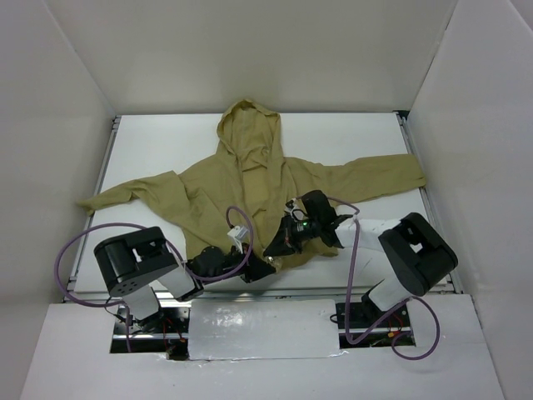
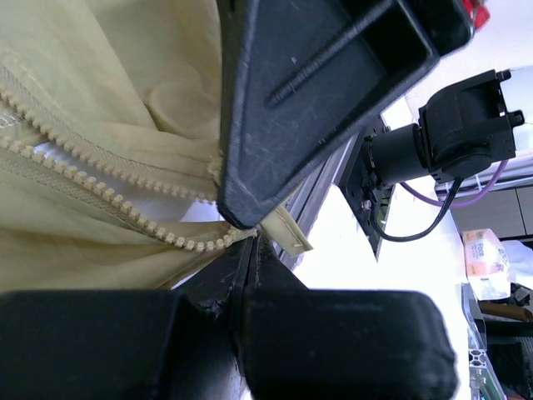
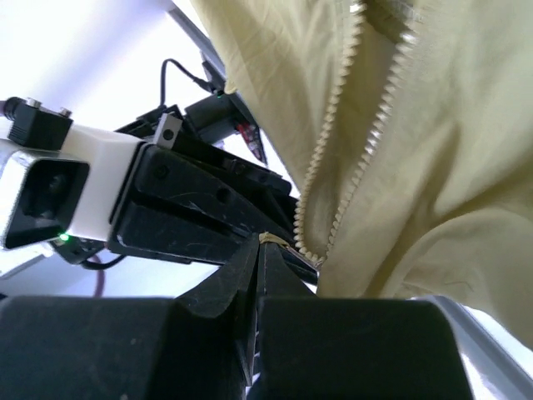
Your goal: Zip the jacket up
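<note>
1. You're looking into white walls (image 1: 275, 50) that box in a white table (image 1: 350, 137).
2. The jacket (image 1: 241, 179) lies spread across it, hood away from the arms, zipper (image 3: 330, 117) undone.
3. The left gripper (image 2: 252, 250) and right gripper (image 3: 258, 250) are each pinched closed on the zipper's bottom end, at the near hem.
4. The packet (image 2: 483, 262) beyond the table has print too blurred to read.

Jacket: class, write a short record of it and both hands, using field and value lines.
jacket: spread on the table, hood away from the arms
zipper: open, two rows of teeth apart
left hand: shut on the zipper's bottom end
right hand: shut on the hem at the zipper's foot
</note>
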Controlling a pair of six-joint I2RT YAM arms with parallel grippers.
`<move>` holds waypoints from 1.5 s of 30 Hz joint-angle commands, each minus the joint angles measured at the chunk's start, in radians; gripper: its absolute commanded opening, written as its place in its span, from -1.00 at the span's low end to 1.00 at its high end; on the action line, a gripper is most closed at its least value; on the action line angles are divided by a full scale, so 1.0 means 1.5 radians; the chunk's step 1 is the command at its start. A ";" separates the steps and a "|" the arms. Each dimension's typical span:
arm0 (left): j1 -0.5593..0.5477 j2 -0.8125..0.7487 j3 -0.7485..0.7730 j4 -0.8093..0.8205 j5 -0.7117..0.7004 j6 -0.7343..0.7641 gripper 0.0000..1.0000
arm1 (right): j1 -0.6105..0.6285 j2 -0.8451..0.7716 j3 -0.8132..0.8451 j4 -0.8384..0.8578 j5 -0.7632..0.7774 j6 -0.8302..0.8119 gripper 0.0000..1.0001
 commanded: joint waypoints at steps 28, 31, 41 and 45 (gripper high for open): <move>-0.094 -0.409 -0.001 -0.459 -0.297 -0.055 0.00 | -0.020 0.010 -0.028 0.320 -0.054 0.095 -1.00; -0.099 -0.404 -0.019 -0.420 -0.325 -0.123 0.13 | -0.021 0.004 -0.038 0.352 -0.058 0.103 -1.00; -0.120 -0.326 0.007 -0.353 -0.426 -0.166 0.28 | -0.020 0.001 -0.063 0.431 -0.079 0.123 -1.00; -0.119 -0.325 0.003 -0.294 -0.420 -0.122 0.28 | -0.020 -0.001 -0.066 0.430 -0.087 0.115 -1.00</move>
